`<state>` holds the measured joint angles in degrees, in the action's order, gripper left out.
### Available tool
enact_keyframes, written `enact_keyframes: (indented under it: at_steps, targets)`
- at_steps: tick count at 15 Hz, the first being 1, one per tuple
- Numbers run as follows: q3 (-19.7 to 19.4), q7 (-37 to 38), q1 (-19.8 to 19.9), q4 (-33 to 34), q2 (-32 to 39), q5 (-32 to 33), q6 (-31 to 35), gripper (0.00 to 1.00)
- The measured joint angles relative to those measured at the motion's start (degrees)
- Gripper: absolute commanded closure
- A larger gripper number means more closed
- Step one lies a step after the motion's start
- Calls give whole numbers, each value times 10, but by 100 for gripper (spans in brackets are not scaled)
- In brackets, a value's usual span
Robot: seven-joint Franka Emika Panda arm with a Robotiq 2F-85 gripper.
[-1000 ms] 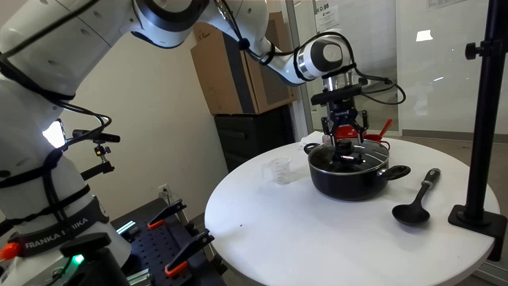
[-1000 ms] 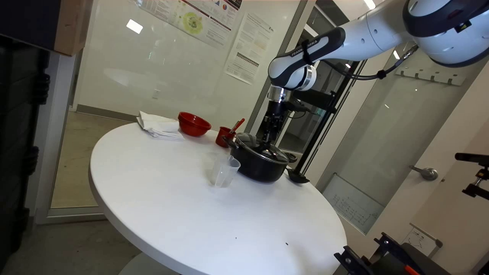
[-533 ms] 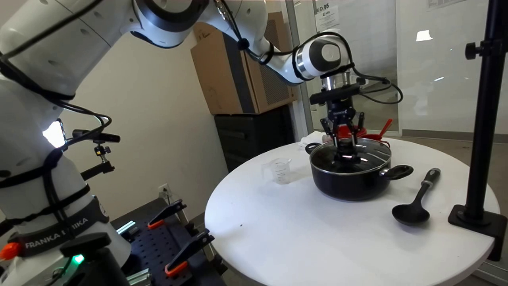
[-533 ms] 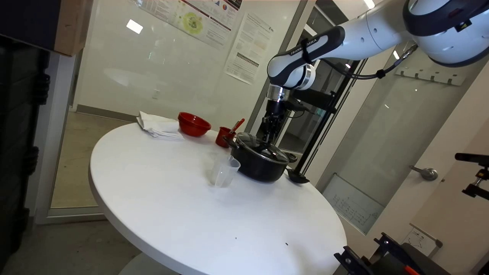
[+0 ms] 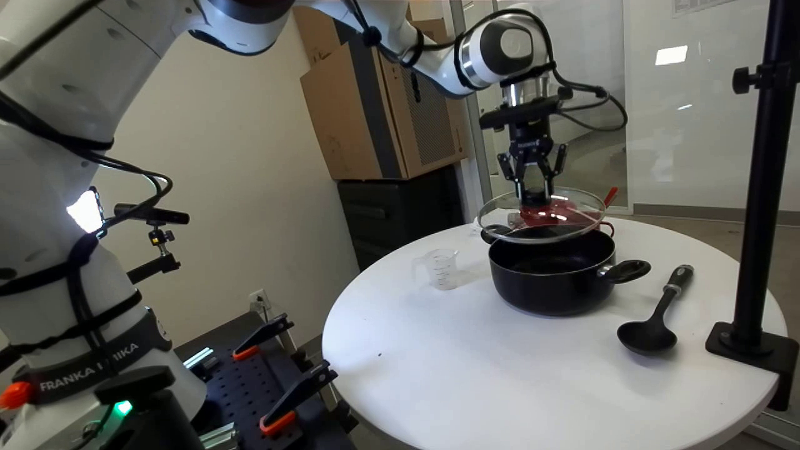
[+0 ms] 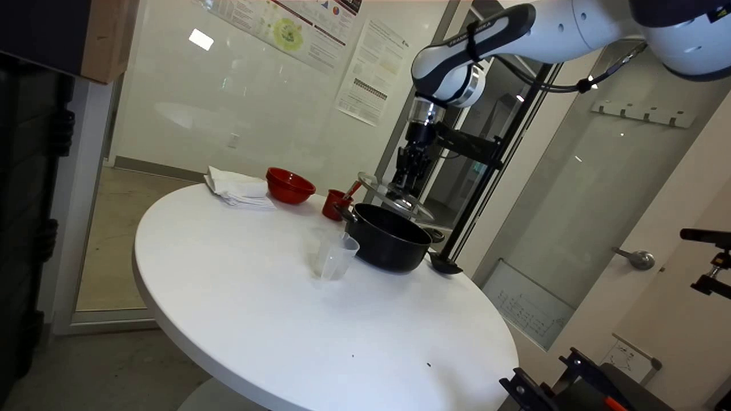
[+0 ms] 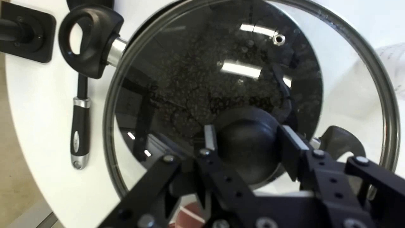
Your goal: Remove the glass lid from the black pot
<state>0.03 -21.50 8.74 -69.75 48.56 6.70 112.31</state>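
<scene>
glass lid (image 5: 553, 220): lifted off black pot (image 5: 553, 287) | end effector (image 5: 535, 192): risen with it

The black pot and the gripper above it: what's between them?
The glass lid, held by its knob in the gripper and clear of the black pot; both exterior views show it.

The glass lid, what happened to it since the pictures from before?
The gripper is holding the glass lid by its knob and has lifted it up, off the black pot, which stayed on the table. The ladle and measuring cup didn't move.
</scene>
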Motion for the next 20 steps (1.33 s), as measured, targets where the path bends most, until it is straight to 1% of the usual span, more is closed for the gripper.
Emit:
enact_keyframes:
  at_steps: [4, 7, 10, 13, 17, 20]
  targets:
    - [6, -1, -13, 0, -62, 1, -41, 75]
    - [15, -2, -39, -2, -83, 4, -54, 75]
    - [28, -3, -73, -10, -84, 9, -55, 75]
    - [42, -8, -107, -34, -84, 19, -55, 75]
    - [56, -7, -156, -71, -84, 49, -55, 75]
    - [67, 6, -201, -98, -84, 72, -55, 75]
